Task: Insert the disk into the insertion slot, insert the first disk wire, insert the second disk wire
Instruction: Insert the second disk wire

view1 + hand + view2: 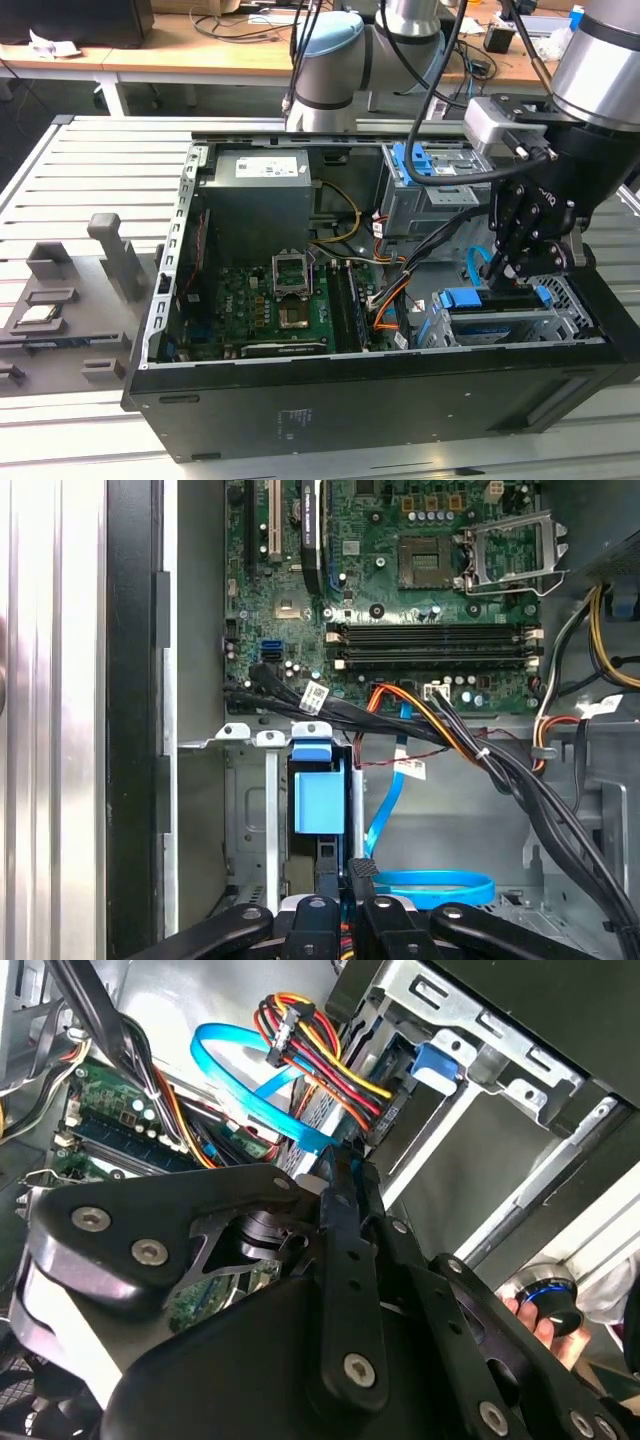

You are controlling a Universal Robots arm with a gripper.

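Seemingly, the gripper (345, 905) had its fingers nearly together at the disk (490, 300), seated in the insertion slot (570, 325); what it pinched, I could not tell. The second disk wire (430, 888) looped just beside and might have snagged.
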